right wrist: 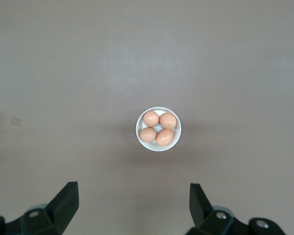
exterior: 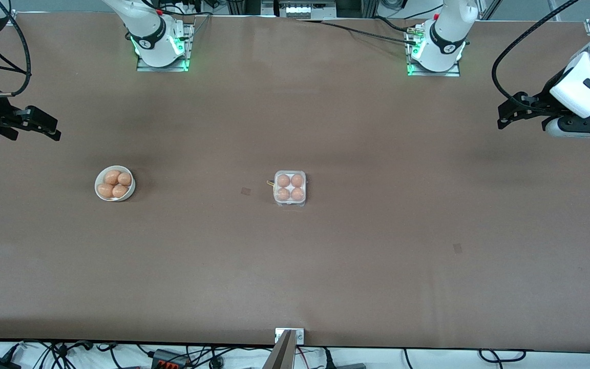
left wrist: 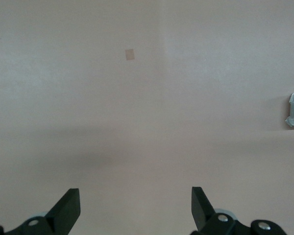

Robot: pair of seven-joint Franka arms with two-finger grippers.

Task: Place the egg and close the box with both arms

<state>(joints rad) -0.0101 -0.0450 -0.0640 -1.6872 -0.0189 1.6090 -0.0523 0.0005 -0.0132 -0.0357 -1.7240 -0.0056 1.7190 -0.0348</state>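
Eggs fill all four cells of the box [exterior: 290, 188], which sits mid-counter [exterior: 377, 256] with its lid down; toward the right arm's end from the box stands a white bowl [exterior: 114, 183] with four more eggs; the right hand [exterior: 44, 125] hangs open above the counter at that end, well apart from the box; the left hand [exterior: 512, 110] hangs open over the left arm's end, fingers [left wrist: 66, 208] spread wide.
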